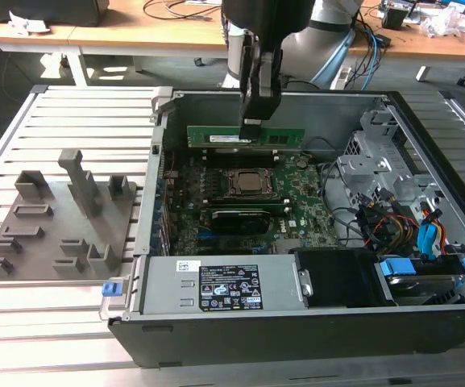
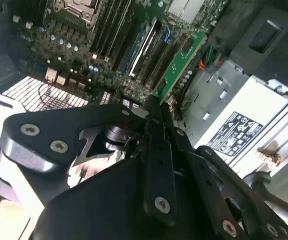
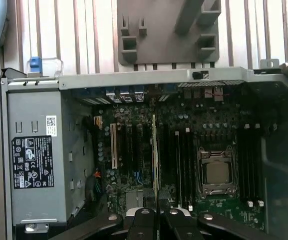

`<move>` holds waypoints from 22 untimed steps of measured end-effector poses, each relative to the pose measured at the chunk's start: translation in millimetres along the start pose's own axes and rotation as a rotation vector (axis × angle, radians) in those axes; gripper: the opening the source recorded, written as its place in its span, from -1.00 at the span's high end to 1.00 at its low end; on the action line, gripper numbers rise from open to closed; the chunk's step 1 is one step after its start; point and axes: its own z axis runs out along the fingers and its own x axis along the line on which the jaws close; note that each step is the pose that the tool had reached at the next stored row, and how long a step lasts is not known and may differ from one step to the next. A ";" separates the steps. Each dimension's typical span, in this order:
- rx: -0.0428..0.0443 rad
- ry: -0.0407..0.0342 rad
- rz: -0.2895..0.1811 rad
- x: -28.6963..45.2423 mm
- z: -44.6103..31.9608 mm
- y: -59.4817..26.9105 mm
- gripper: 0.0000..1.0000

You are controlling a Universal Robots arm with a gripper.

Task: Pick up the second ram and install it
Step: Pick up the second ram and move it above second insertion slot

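Observation:
My gripper [image 1: 251,129] is shut on the second ram [image 1: 246,135], a long green stick held level on its long edge. It hangs above the open computer case, over the motherboard [image 1: 296,211], on the power supply's side of the CPU socket [image 1: 244,182]. In the second wrist view the stick [image 2: 181,61] juts out from between the shut fingers [image 2: 152,131]. The first wrist view has it edge-on [image 3: 155,155], running parallel to the dark memory slots [image 3: 181,160] beside the socket [image 3: 216,171]. It touches no slot.
The grey holder tray [image 1: 55,222] with upright posts lies on the slatted table, at the exterior view's left of the case. The power supply [image 1: 216,284] lines the near wall. Drive cages and coloured cables [image 1: 413,230] crowd the right. Another dark module [image 1: 234,218] stands before the socket.

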 end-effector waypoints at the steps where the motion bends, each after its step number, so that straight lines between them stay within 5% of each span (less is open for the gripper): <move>1: -0.0001 0.0000 0.000 -0.3 -0.1 -4.2 0.73; 8: -0.0010 0.0000 0.000 -3.8 -1.1 -45.0 0.73; 13: -0.0032 0.0000 0.000 -6.1 -0.9 -63.1 0.73; 22: -0.0092 -0.0002 0.000 -7.7 13.2 -72.7 0.73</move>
